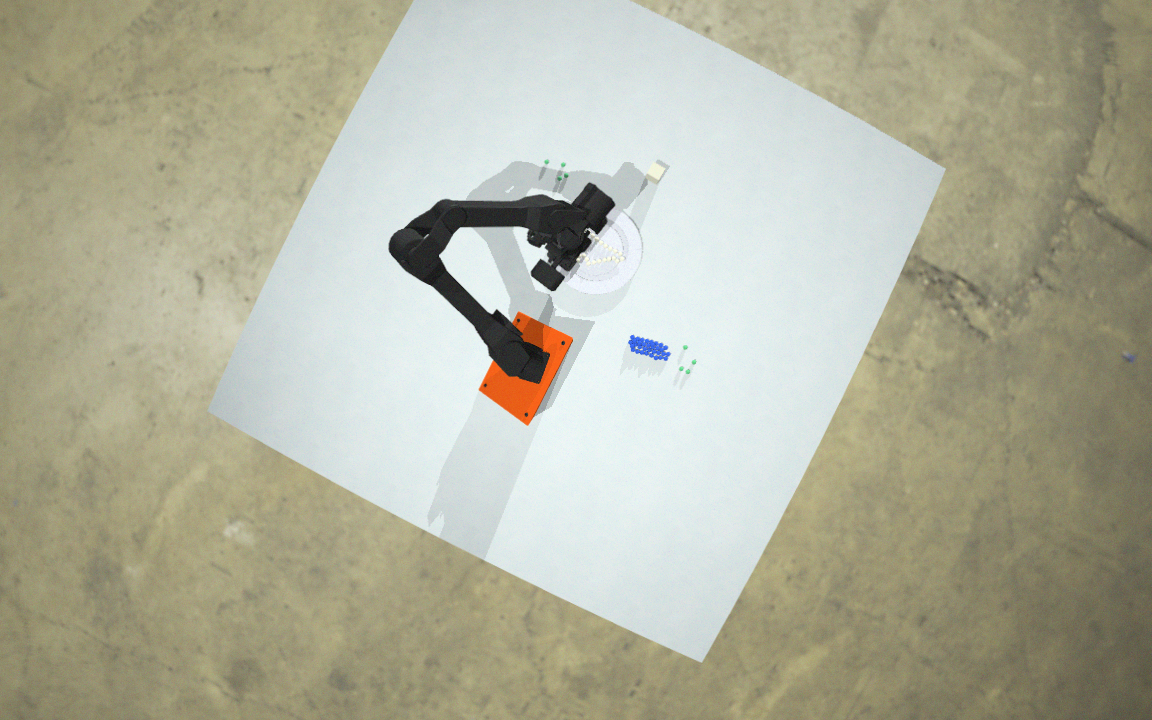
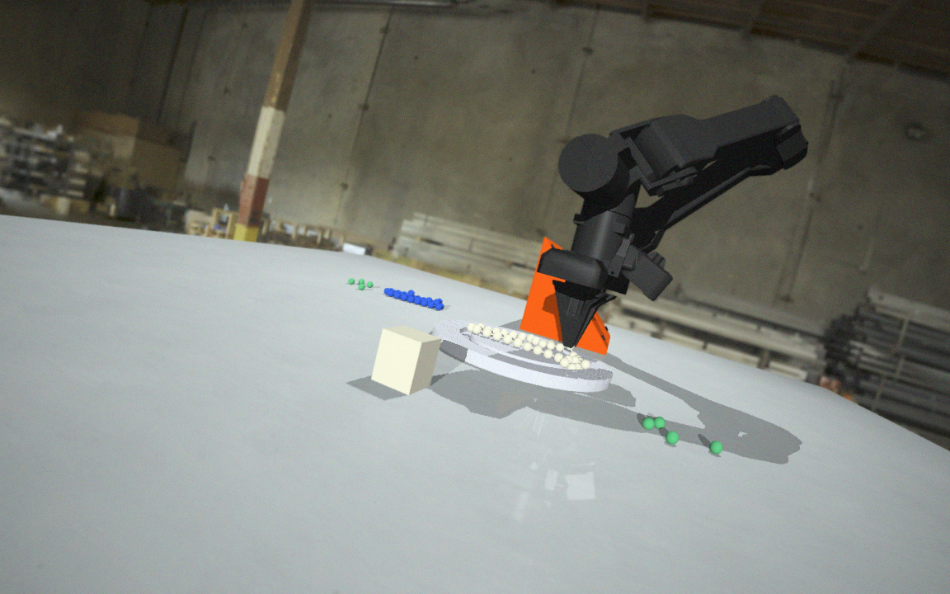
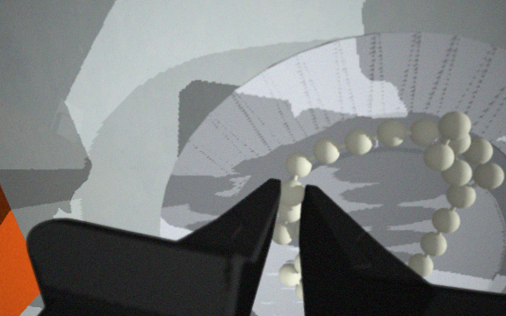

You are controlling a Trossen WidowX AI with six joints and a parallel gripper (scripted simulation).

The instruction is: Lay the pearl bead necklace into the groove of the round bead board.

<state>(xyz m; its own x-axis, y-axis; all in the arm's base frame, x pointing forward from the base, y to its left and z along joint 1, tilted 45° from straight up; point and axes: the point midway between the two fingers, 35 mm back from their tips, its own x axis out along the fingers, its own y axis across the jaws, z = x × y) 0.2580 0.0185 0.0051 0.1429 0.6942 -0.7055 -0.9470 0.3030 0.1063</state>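
A pale, square-cornered table [image 1: 741, 465] [image 2: 168, 458] [image 3: 235, 26] carried the parts, its smooth top marked by grey shadows. The round bead board [image 1: 635, 250] [image 2: 530, 376] [image 3: 323, 83] lay flat on it and served as the landmark. In the top view, a cream block [image 1: 656, 171] [image 2: 404, 360] stood near the board, to its upper right, and a loose group of four green beads [image 1: 563, 164] [image 2: 671, 437] lay to its upper left. An orange base plate [image 1: 517, 411] [image 2: 538, 310] [image 3: 11, 263] sat to its lower left. To its lower right lay a compact cluster of blue beads [image 1: 649, 347] [image 2: 413, 299]; four more green beads [image 1: 694, 361] [image 2: 361, 286] lay farther from the board, just past that cluster.
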